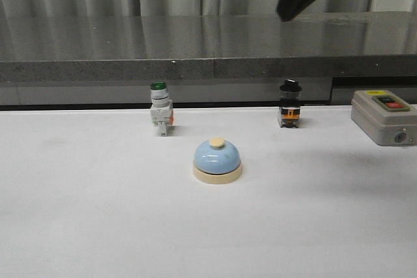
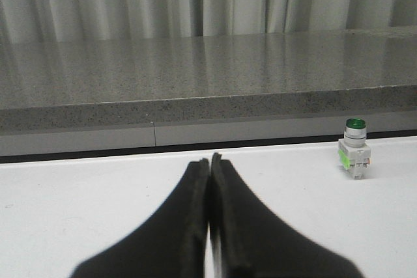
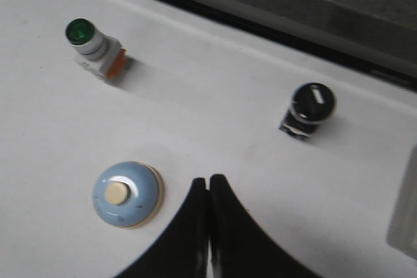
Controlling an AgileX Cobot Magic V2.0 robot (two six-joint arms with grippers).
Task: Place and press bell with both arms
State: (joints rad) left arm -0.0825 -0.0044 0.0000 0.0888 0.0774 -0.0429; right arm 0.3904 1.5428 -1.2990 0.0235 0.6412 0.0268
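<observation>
The bell (image 1: 217,160) stands upright on the white surface (image 1: 98,226), alone, with nothing touching it. Behind the bell to the left is a green-capped pushbutton switch (image 1: 159,116), and behind it to the right is a black knob switch (image 1: 290,103). A grey box (image 1: 384,118) sits far right of the bell. The right gripper (image 3: 208,180) hangs above the surface beside the bell, its jaws pressed together and empty. The left gripper (image 2: 210,159) also has its jaws together, holding nothing.

Left gripper (image 2: 210,164) and right gripper (image 3: 208,183): matte black throughout, each with two smooth fingers broad at the base, tapering to narrow rounded tips.
</observation>
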